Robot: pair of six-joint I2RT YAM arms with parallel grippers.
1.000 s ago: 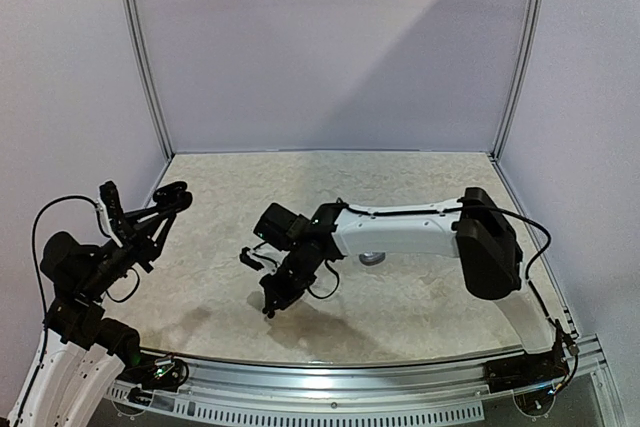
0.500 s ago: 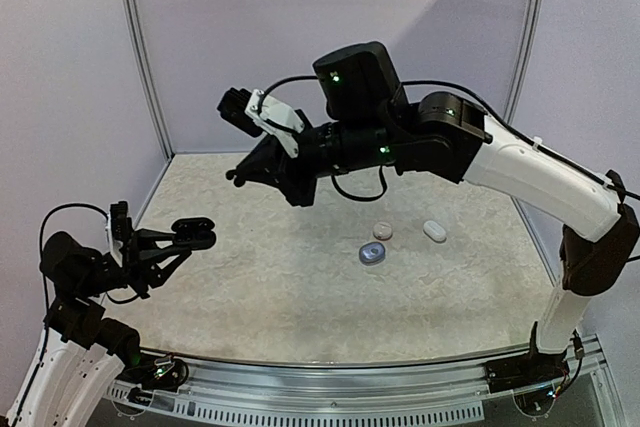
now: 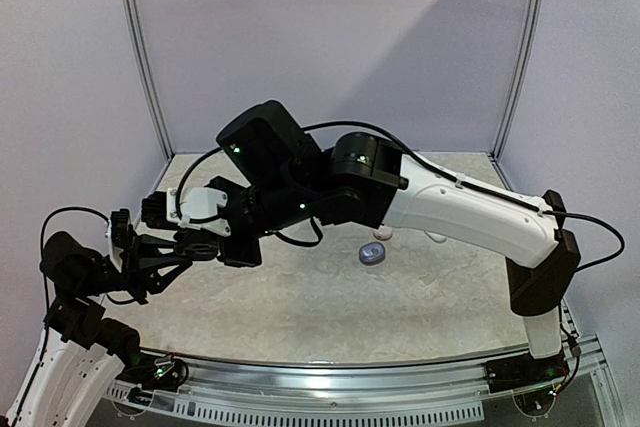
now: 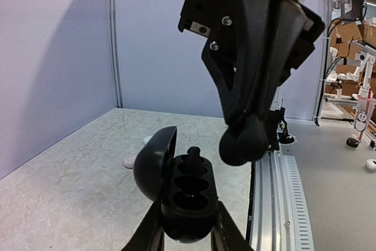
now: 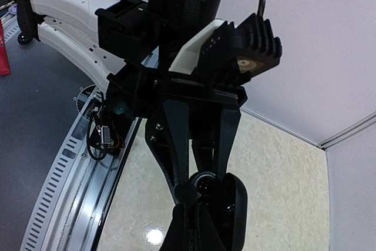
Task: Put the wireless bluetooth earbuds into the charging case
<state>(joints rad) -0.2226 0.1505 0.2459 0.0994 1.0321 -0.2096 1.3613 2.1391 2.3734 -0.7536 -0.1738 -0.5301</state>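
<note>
A: Report change since half a second back.
B: Note black two-finger right jaws (image 4: pixel 241 140) brought down from high over the middle of the mottled beige counter (image 4: pixel 64 186) to just above the black left jaws (image 4: pixel 187 224).
A: State jaw condition.
B: On the left, clamped on the base of the glossy black oval clamshell charging case (image 4: pixel 187 201), domed lid (image 4: pixel 154 166) swung open. On the right, tips drawn together round a dark lump; impossible to tell bud from pad.
A: Locate the buds.
B: Find one tiny black plastic earbud (image 4: pixel 194 152) seated in the far well, stem up; treat the nearer well as apparently vacant.
A: Give the governing relation.
B: Take the case's long axis as running away from the left wrist, wells in line along it; read the vacant well as just below the right tips, offset toward the lid. Expect smooth, slippery shells, little tolerance for tilt.
</note>
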